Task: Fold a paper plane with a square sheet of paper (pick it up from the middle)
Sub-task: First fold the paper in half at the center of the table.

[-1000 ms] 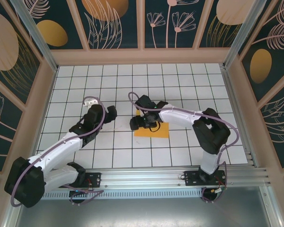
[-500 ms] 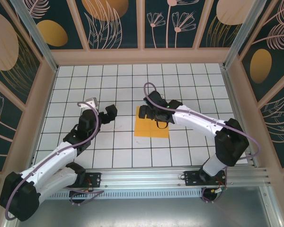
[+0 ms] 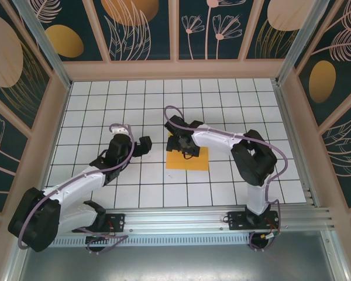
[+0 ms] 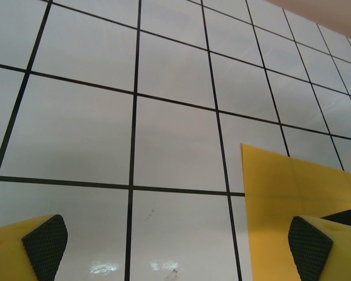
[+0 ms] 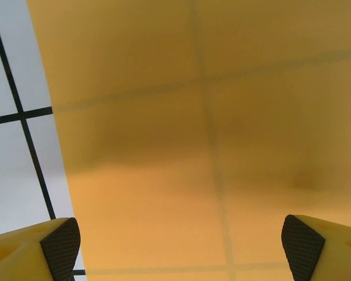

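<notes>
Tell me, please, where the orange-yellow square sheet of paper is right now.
Top view: the orange-yellow paper sheet lies flat on the gridded table, partly under the right gripper, the left gripper just to its left.

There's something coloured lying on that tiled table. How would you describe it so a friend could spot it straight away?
Start from the white tiled table with black grid lines and look near its middle. There the square sheet of paper lies flat under the right gripper; its orange-yellow colour sets it apart from the white tiles around it.
</notes>
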Robot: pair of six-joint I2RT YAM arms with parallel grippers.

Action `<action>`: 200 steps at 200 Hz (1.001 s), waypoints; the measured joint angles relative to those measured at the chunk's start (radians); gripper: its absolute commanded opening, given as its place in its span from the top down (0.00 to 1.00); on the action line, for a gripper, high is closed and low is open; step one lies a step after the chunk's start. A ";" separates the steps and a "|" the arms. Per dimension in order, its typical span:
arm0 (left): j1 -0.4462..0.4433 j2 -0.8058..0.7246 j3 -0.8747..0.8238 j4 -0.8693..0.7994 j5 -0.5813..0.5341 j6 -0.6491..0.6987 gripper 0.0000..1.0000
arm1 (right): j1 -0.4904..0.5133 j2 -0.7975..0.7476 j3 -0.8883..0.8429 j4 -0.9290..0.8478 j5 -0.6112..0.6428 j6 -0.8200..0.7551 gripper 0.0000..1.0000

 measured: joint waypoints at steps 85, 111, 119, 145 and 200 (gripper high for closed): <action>0.000 0.066 0.051 0.004 0.038 0.010 0.01 | -0.083 0.065 0.080 -0.077 0.009 -0.061 0.06; 0.000 0.082 0.055 0.005 0.054 0.017 0.01 | -0.083 0.091 0.082 -0.084 -0.021 -0.105 0.06; 0.000 0.083 0.056 0.005 0.055 0.019 0.01 | -0.082 0.098 0.082 -0.084 -0.033 -0.115 0.05; 0.000 0.095 0.064 0.004 0.056 0.028 0.01 | -0.078 0.116 0.087 -0.085 -0.057 -0.141 0.05; 0.000 0.103 0.079 0.003 0.058 0.039 0.01 | -0.070 0.132 0.098 -0.102 -0.045 -0.166 0.07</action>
